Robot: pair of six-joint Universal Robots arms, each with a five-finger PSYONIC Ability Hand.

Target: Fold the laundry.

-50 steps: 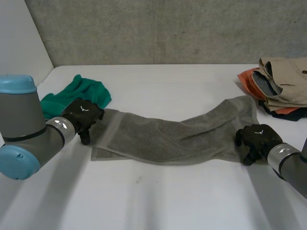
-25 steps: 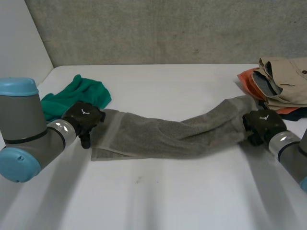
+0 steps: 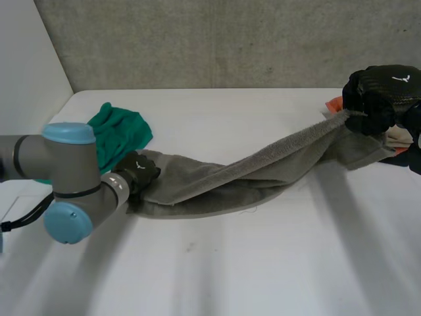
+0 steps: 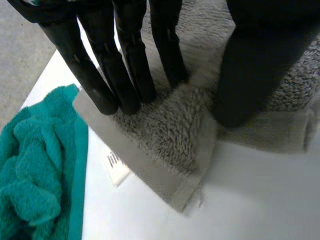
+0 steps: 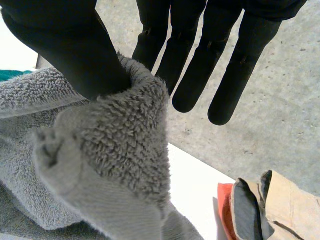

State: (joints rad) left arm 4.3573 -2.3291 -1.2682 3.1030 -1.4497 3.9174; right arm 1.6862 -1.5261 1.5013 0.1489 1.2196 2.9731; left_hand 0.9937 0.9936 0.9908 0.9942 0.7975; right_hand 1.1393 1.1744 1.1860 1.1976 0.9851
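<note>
grey towel (image 3: 250,172) is strung across the bench (image 3: 230,263), left end lying flat, right end held up in the air. left robot hand (image 3: 138,172): straight fingers (image 4: 125,75) and thumb press down on the flat end by its corner, not curled round it. right robot hand (image 3: 381,92): thumb and fingers pinch the raised end, near the clothes pile (image 5: 280,210). green cloth (image 3: 122,131) is bunched just beside the left hand.
</note>
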